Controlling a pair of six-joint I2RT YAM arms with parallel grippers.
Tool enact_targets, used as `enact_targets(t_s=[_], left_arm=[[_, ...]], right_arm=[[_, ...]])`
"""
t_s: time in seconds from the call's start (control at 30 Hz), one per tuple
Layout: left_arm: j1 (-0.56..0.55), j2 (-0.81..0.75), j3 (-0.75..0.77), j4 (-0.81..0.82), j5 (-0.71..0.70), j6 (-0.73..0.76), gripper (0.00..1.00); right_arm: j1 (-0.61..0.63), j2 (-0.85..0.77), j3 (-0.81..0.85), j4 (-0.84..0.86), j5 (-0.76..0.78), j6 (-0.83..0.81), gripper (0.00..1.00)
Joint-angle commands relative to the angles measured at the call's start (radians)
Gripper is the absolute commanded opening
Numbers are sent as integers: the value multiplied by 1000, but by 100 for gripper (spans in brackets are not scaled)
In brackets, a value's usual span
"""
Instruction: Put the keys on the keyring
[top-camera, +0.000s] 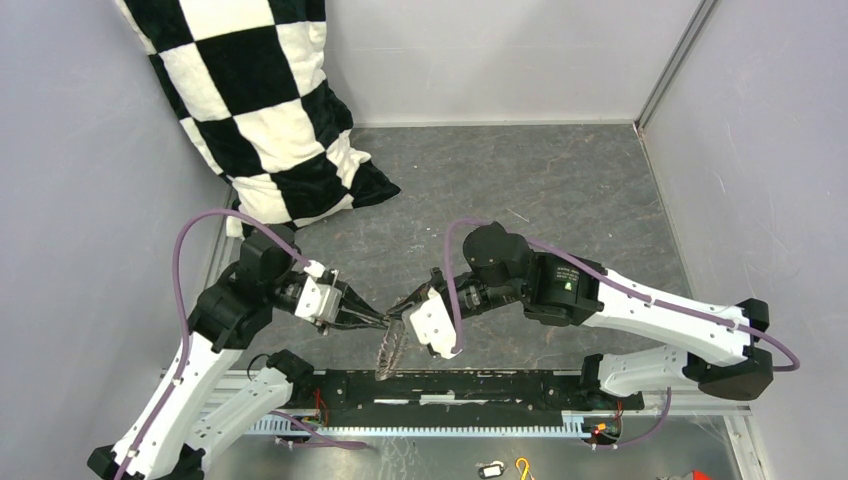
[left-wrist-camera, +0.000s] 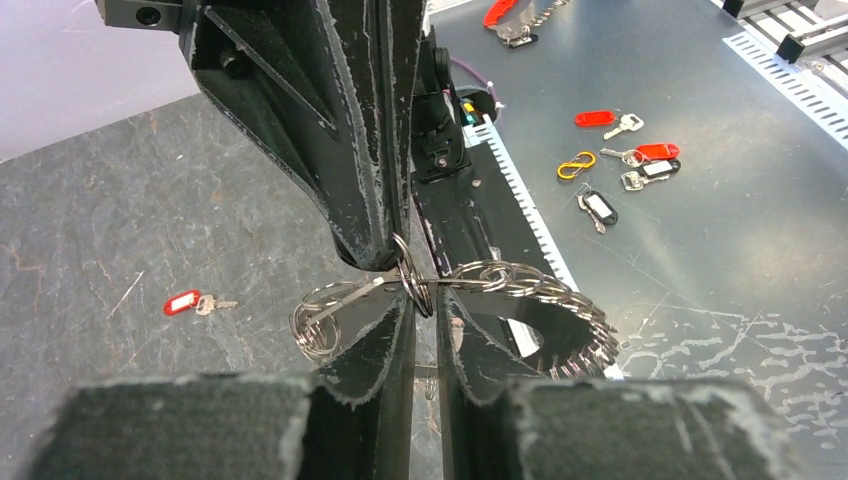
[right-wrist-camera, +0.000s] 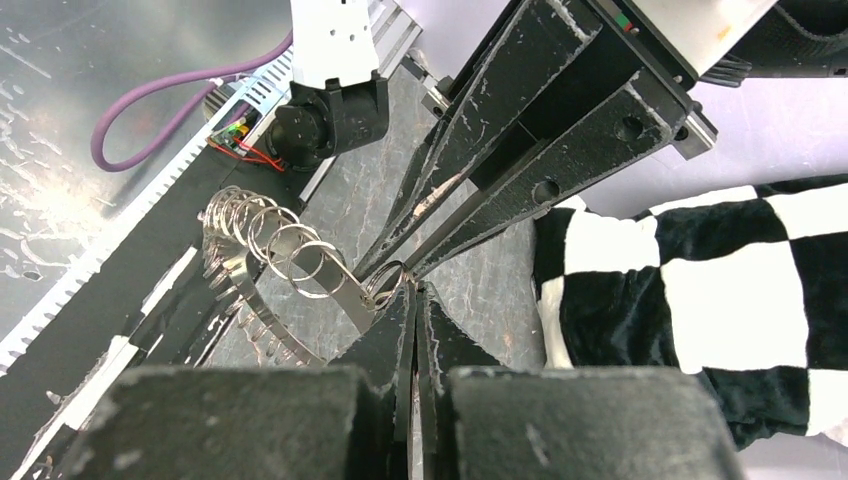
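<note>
**Top external view: 2 grippers meeting tip to tip on the keyring (top-camera: 388, 352)**

The left gripper (left-wrist-camera: 425, 315) has its fingers drawn almost together, with only a thin slit between them, and has its tips close to the flat metal band of the keyring. The right gripper (right-wrist-camera: 413, 300) has its fingers pressed together in the same way. Its tips nip a small split ring at the end of that band. The 2 sets of tips meet at 1 spot; whether they touch cannot be told.

The keyring is held off the table. Its band curves away and down from the grip, carries a row of small split rings, and hangs over the black rail (top-camera: 470, 385) between the arm bases.

A red-tagged key (left-wrist-camera: 187, 302) lies alone on the dark mottled tabletop (left-wrist-camera: 120, 200), well apart from both grippers. On the shiny metal shelf (left-wrist-camera: 720, 250) beyond the rail lie a 2nd red-tagged key (left-wrist-camera: 600, 119), a 3rd red-tagged key (left-wrist-camera: 655, 152), a yellow hook (left-wrist-camera: 575, 165) and a dark tag with a white face (left-wrist-camera: 597, 208). A black-and-white chequered cushion (top-camera: 270, 110) leans in the far left corner.
</note>
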Motion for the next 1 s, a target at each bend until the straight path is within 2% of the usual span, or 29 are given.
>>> enact_targets(t_s=[0.0,0.17,0.4,0.5,0.73,0.97], left_arm=[[-9,-24,-1,18,29,2,19],[-9,-42,-9,20,10,-8,32],[-9,-63,-26,154,-70,-147,41],[-9,-77,-37,215,-126,-241,42],[-9,-85,-66,288,-79,-401,24],[-9,-100,-81,309,-29,-406,14]], right_arm=[[-6,-39,-3,102,0,21,0],[-5,-52,-11,121,-6,25,0],[-7,-50,-6,117,-17,28,0],[-8,-54,-5,117,-15,27,0],[-9,-60,-4,126,-18,27,0],[-8,-73,-33,164,-16,42,0]])
